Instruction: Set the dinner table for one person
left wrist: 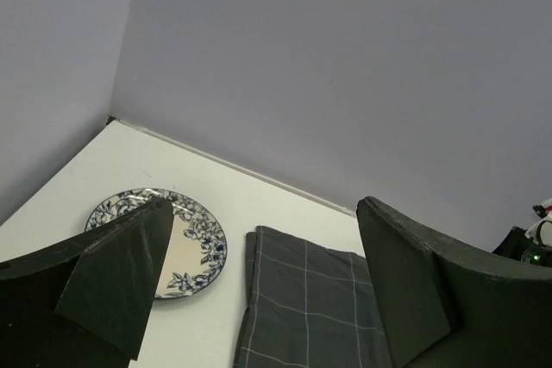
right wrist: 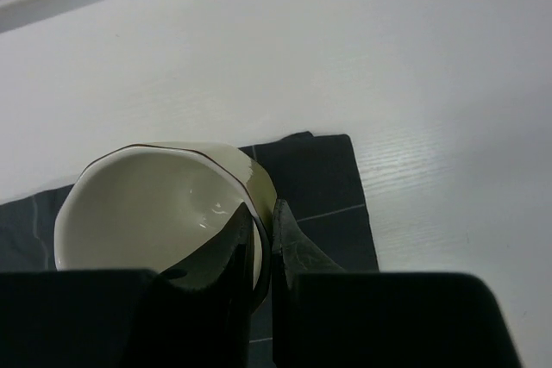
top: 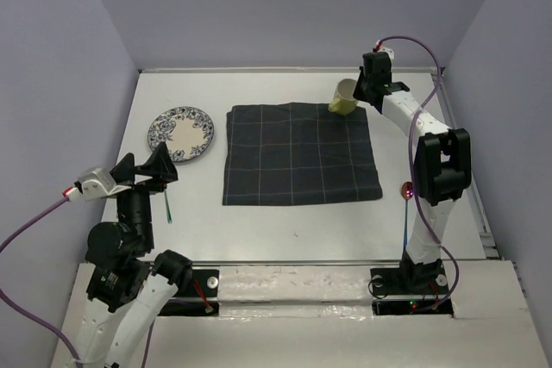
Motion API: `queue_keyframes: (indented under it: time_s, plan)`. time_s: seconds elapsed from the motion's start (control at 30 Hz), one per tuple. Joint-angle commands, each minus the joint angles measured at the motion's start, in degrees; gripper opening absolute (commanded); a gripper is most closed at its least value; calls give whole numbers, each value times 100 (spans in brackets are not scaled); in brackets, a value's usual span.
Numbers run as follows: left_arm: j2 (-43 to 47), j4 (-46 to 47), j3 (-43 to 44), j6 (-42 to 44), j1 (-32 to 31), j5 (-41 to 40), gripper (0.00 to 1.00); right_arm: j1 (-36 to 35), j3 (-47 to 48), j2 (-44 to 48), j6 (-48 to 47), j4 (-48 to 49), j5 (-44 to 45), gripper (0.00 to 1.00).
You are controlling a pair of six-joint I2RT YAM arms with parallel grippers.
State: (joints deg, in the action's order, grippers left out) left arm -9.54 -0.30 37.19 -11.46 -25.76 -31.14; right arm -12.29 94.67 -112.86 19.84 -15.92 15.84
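Your tabletop [top: 259,221] fills the middle of the overhead view, white and flat, running from the arm bases at the bottom edge up to the back wall. At its centre lies the dark checked cloth [top: 297,152], squared to the frame. The cup [top: 344,97] is at the cloth's upper right corner and looks a little tilted. The right fingers [right wrist: 304,258] have it: in the right wrist view they pinch the cup's wall at the rim, one inside and one outside, with almost no gap between them. Whether the cup's base touches the cloth you cannot tell. The plate [top: 181,134] sits flat in the upper left of the overhead view, off the cloth and just beside its left edge. That is the relation to mind: the plate lies left of the cloth and the cup over its upper right corner, so each piece is on the side of the nearer arm. The left fingers [left wrist: 414,290] hover just below the plate in the overhead view, spread wide and holding nothing. The left wrist view shows plate and cloth ahead of them, the plate to the left. By my judgement the cup wants setting down upright at that corner, and the plate then has only a short run rightward onto the cloth.
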Motion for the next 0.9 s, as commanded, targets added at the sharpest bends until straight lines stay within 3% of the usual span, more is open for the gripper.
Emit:
queue_keyframes:
  time_s: [0.0,0.87]
  plan:
    - [-162,276,-10,-14,27,55,99,157,332,45,73,309,-265,0]
    - [-329,232,8,-31,27,73,99,420,25,-61,223,72,-292,0]
